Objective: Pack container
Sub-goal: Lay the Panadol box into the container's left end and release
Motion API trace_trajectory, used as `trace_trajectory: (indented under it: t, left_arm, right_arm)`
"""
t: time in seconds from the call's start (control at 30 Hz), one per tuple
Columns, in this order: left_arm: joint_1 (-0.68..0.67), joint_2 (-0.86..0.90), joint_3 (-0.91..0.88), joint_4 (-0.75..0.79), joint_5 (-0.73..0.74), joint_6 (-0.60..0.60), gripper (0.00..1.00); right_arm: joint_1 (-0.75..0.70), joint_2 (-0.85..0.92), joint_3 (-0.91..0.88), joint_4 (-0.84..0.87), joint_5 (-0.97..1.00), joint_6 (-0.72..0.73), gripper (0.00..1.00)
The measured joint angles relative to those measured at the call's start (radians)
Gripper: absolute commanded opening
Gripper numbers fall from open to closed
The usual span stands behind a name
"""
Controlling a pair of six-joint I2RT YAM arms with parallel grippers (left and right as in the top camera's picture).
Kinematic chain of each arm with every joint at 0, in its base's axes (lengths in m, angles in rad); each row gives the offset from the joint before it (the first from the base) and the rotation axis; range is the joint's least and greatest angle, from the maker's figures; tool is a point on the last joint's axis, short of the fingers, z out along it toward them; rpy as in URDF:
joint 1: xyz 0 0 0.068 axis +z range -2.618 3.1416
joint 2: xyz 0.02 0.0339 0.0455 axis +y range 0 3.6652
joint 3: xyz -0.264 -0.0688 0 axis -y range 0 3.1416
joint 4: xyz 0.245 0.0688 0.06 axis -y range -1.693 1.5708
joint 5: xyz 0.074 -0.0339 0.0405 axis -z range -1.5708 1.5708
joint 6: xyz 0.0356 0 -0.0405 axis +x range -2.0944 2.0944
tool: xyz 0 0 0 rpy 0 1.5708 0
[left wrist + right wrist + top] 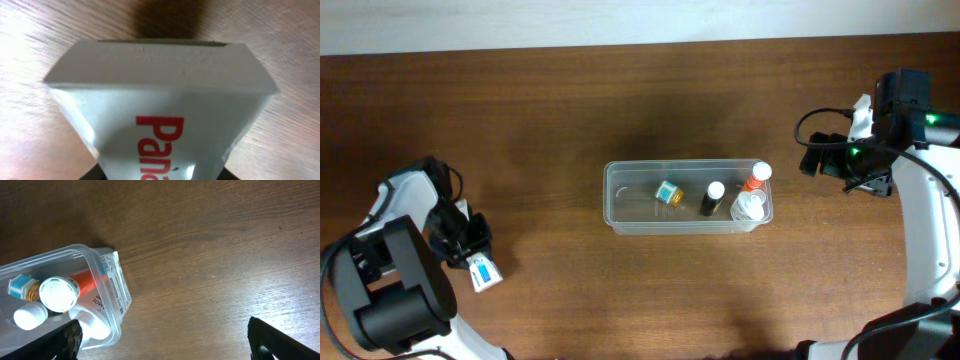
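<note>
The clear plastic container [620, 205] lies at the table's centre and holds several small bottles: a blue-labelled one [667, 192], a dark one with a white cap [712, 197], an orange one [756, 176] and a clear one [747, 208]. Its right end shows in the right wrist view [112, 287]. My left gripper [470, 262] at the left front is shut on a white box with red lettering [160, 107], blue and white in the overhead view [485, 273]. My right gripper [162, 340] is open and empty, right of the container.
Bare brown wooden table [620, 100] surrounds the container. A pale wall strip [520, 20] runs along the far edge. Both arm bases stand at the front corners.
</note>
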Motion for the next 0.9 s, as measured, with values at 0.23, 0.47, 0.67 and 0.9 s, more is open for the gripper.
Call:
trace_trajectory:
  t: [0.23,0.47,0.67,0.9]
  left_arm:
    - [-0.082,-0.069,0.184,-0.075,0.022,-0.01,0.37]
    - [-0.374,-0.251,0.378,0.007,0.054,0.026,0.36]
    - [-0.68,-0.264,0.401,0.142,0.071,0.224,0.36]
    - [-0.888,-0.154,0.401,0.267,0.075,0.427,0.37]
  right_arm:
    - [0.0,0.0,0.0,0.0,0.0,0.0,0.98]
    - [0.0,0.0,0.0,0.0,0.0,0.0,0.98]
    - [0.0,0.0,0.0,0.0,0.0,0.0,0.98]
    - [0.0,0.0,0.0,0.0,0.0,0.0,0.98]
